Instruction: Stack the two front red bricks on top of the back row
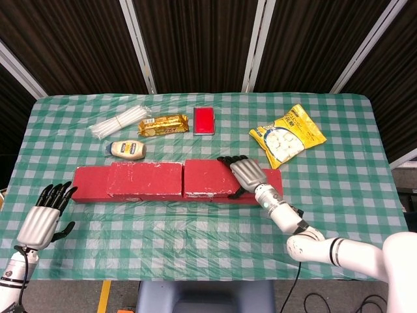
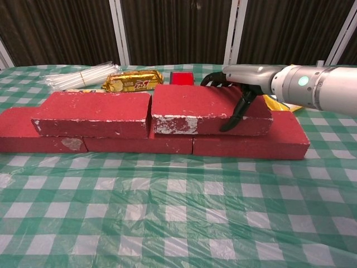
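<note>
A row of red bricks [image 1: 90, 186] [image 2: 251, 140] lies across the table. Two red bricks rest on top of it: one on the left [image 1: 144, 178] [image 2: 92, 113], and one on the right [image 1: 207, 177] [image 2: 192, 110]. My right hand [image 1: 246, 174] [image 2: 242, 78] grips the right end of that right top brick, fingers over its back edge and thumb down its front face. The two top bricks sit end to end, nearly touching. My left hand [image 1: 45, 215] hovers open near the table's front left corner, holding nothing; the chest view does not show it.
Behind the bricks lie a bundle of white straws [image 1: 119, 122] [image 2: 78, 76], a gold snack bar [image 1: 163, 124] [image 2: 132, 81], a mayonnaise bottle [image 1: 127, 150], a red flat box [image 1: 204, 120] and a yellow snack bag [image 1: 288, 134]. Bare checked tablecloth [image 2: 178, 223] fills the front.
</note>
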`<state>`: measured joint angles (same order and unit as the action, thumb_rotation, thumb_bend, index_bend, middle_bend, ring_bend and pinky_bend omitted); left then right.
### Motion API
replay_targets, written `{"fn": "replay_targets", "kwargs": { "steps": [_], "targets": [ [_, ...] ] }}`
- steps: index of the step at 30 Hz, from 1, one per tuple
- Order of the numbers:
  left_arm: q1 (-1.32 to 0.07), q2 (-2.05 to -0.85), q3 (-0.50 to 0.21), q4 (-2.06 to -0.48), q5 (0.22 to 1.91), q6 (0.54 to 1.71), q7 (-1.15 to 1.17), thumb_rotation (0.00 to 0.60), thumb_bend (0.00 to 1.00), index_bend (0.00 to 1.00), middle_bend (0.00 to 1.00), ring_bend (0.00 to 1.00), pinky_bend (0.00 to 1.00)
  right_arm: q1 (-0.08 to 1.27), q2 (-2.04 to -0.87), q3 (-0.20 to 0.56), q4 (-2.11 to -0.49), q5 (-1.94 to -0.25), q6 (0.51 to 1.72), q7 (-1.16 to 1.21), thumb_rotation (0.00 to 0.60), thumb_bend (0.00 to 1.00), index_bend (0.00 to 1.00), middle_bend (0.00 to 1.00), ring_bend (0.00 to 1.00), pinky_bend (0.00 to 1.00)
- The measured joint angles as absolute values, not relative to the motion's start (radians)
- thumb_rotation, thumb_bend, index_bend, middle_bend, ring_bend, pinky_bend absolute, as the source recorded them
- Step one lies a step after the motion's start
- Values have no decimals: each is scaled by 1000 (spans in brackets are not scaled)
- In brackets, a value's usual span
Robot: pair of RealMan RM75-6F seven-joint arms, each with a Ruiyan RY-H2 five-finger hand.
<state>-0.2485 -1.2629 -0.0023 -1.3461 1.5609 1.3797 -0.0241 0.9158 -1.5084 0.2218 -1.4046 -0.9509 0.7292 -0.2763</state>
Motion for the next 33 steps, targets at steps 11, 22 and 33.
{"fn": "replay_targets", "kwargs": {
  "steps": [11, 22, 33],
  "targets": [
    [-250, -1260, -4, -1345, 1557, 1372, -32, 600, 322, 0, 0, 0, 0, 937, -1513, 205, -1422, -889, 742, -326, 600, 120, 439, 462, 370, 398],
    [-252, -1255, -5, -1348, 1553, 1366, -40, 600, 324, 0, 0, 0, 0, 961, -1503, 189, -1448, -813, 752, -370, 600, 120, 157, 234, 94, 226],
    [-252, -1255, -4, -1351, 1556, 1365, -39, 600, 323, 0, 0, 0, 0, 970, -1500, 181, -1459, -794, 763, -370, 600, 120, 11, 162, 40, 175]
  ]
}}
